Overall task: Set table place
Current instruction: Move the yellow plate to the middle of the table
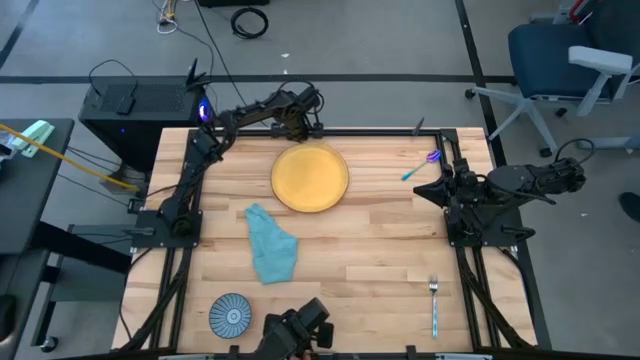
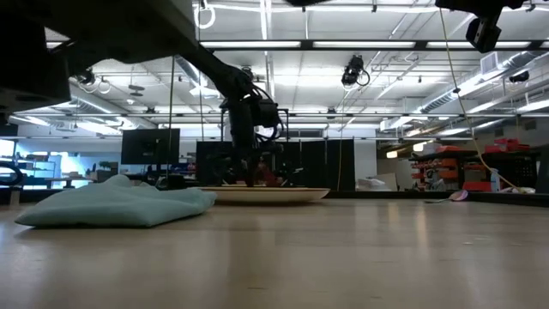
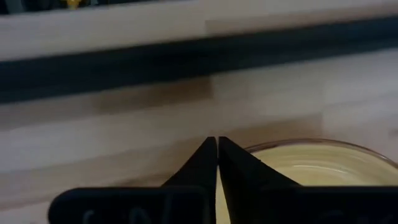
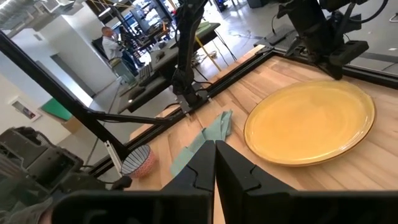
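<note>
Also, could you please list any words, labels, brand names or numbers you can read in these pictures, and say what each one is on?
No text can be read in any view.
The yellow plate, blue cloth, patterned bowl and fork on the table carry no lettering.
The bowl shows only a decorative pattern.
The green panel in the room behind shows no legible writing.
The shelves and boxes in the background are too small to read.
</note>
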You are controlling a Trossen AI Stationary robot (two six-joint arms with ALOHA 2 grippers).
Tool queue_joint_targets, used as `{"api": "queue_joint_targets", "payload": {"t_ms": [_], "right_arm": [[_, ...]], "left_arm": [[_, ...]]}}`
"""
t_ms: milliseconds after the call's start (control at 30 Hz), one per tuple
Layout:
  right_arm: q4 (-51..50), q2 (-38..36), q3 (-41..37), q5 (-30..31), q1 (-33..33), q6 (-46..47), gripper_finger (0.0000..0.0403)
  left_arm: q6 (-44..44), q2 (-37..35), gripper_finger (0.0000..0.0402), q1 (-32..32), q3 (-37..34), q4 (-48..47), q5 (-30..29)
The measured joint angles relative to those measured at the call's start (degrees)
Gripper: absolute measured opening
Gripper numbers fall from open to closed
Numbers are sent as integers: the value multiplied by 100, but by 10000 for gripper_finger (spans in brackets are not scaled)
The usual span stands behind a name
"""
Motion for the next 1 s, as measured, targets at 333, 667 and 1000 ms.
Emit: {"api": "queue_joint_targets", "payload": {"t_ms": [333, 667, 1000], "right_arm": [[-11, 0, 0, 0, 1, -7, 17], [-13, 0, 0, -2, 0, -9, 17], [-15, 0, 0, -291, 0, -7, 17]], "left_arm": [[-151, 4, 9, -515, -2, -47, 83], [-570, 7, 26, -1175, -7, -153, 122], [-798, 7, 11, -1635, -9, -283, 124]]}}
